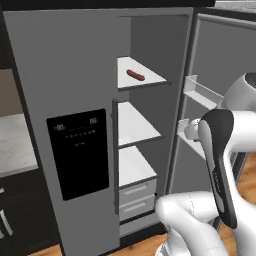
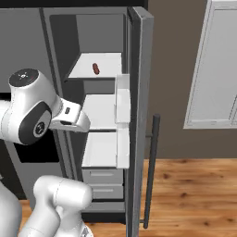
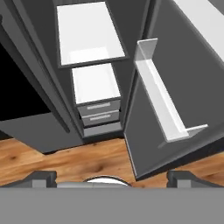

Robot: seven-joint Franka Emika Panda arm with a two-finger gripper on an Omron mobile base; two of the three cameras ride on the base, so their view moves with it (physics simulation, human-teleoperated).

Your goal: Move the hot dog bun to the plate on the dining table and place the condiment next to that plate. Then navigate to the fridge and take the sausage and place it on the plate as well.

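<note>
Lying on the top shelf [image 1: 142, 75] of the open fridge [image 1: 65, 75]: the sausage [image 1: 135, 75], alone, reddish-brown.

Shelves below it white and bare; two grey drawers [image 1: 137, 197] under them. Right door [image 2: 141, 92] swung wide (white bins on its inner face). Gripper [image 3: 112, 177] well below the sausage, aimed at the lower shelves and wood floor [image 3: 52, 157], its dark fingers [image 3: 41, 177] spread wide apart, nothing between them.

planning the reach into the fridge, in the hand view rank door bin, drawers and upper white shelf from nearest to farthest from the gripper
1. The door bin on the open fridge door, right side, nearest the gripper, whose jaws stand wide open.
2. The upper white shelf, at the top.
3. The drawers low in the compartment, centre, farthest.
</note>
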